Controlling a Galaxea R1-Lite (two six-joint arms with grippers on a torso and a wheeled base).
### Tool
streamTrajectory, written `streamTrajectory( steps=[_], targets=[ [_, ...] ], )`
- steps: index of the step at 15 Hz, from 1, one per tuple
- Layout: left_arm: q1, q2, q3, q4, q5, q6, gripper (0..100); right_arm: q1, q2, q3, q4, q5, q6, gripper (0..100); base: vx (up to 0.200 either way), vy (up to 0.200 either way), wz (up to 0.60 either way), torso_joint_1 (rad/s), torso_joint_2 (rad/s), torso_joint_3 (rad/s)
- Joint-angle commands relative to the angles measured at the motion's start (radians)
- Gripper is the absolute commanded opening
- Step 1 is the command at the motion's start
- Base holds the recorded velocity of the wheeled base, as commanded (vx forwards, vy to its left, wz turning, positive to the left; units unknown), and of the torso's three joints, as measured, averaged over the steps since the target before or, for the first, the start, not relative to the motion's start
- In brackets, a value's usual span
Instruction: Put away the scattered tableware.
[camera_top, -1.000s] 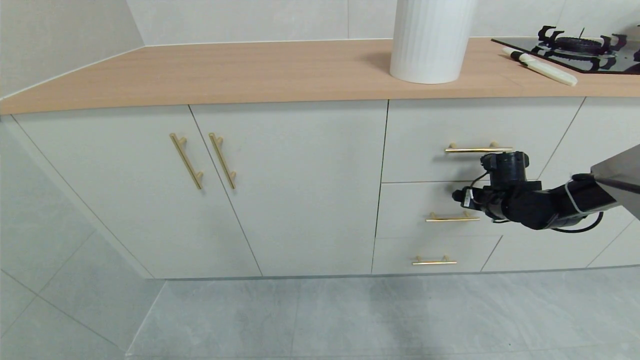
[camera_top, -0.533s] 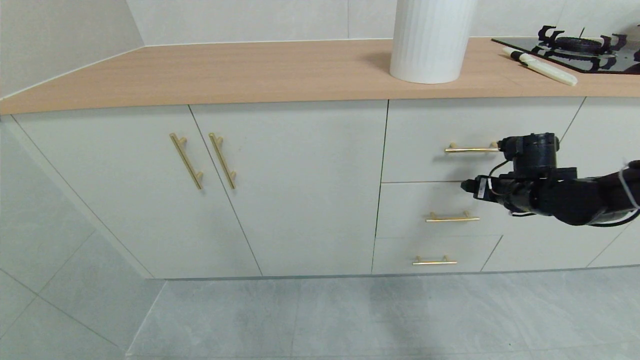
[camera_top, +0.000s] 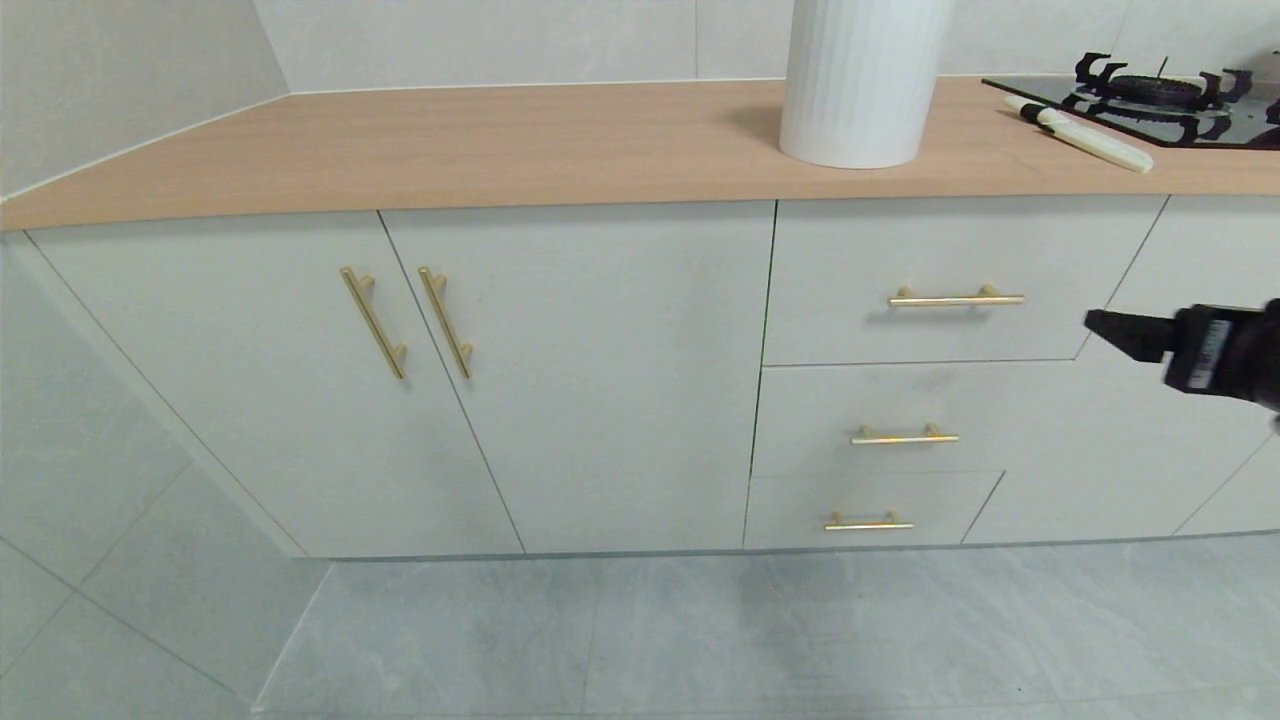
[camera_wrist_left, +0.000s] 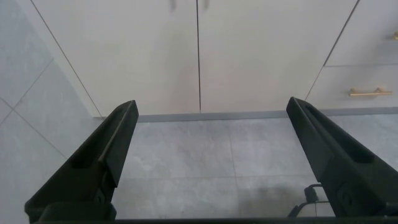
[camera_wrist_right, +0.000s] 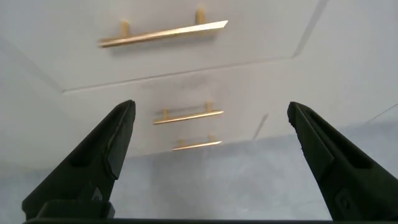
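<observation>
Tableware is seen as one cream utensil (camera_top: 1080, 133) with a black band, laid slantwise on the far right of the worktop (camera_top: 500, 140), its far end touching the edge of the hob (camera_top: 1150, 100).

Nearest, the left gripper (camera_wrist_left: 211, 104) is held above the grey tiled floor (camera_top: 700, 630), in front of the foot of the cabinets. Its fingers (camera_wrist_left: 106, 155) are spread wide, and nothing is held or touched by them.

The right gripper (camera_top: 1095, 322) is placed at the right edge of the head view, level with the gap between the top drawer (camera_top: 960, 250) and the middle drawer (camera_top: 880, 400), and apart from both fronts. Its fingers (camera_wrist_right: 329, 162) are likewise spread wide and nothing is gripped.

Behind them, all three drawers, the bottom drawer (camera_top: 870, 500) included, are shut, so their contents cannot be told. The two cupboard doors (camera_top: 600, 380) to the left are shut as well.

Farther back, a ribbed white container (camera_top: 860, 80) is stood upright on the worktop above the top drawer. Its top is cut off by the frame, so what is in it cannot be told. Bare wood is left from the container to the corner wall on the left.
</observation>
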Motion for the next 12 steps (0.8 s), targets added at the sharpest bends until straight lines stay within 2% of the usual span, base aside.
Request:
streamTrajectory(
  steps=[1,3,6,8,10,12],
  targets=[
    [0.0,0.002,0.0,0.0,0.0,0.0,100,-0.05,-0.442,0.208,0.01,-0.004,-0.153,100,0.0,0.0,0.0,0.0,0.0,0.0],
    [0.0,0.002,0.0,0.0,0.0,0.0,100,-0.107,-0.605,0.226,0.083,-0.003,-0.167,100,0.0,0.0,0.0,0.0,0.0,0.0],
    [0.0,0.002,0.0,0.0,0.0,0.0,100,-0.104,-0.925,0.247,0.399,0.012,-0.216,100,0.0,0.0,0.0,0.0,0.0,0.0],
    [0.0,0.002,0.0,0.0,0.0,0.0,100,-0.106,-1.062,0.267,0.551,0.066,-0.216,100,0.0,0.0,0.0,0.0,0.0,0.0],
    [0.0,0.002,0.0,0.0,0.0,0.0,100,-0.11,-1.165,0.321,0.597,0.066,-0.217,100,0.0,0.0,0.0,0.0,0.0,0.0],
    [0.0,0.002,0.0,0.0,0.0,0.0,100,-0.179,-1.214,0.39,0.593,0.074,-0.217,100,0.0,0.0,0.0,0.0,0.0,0.0]
  ],
)
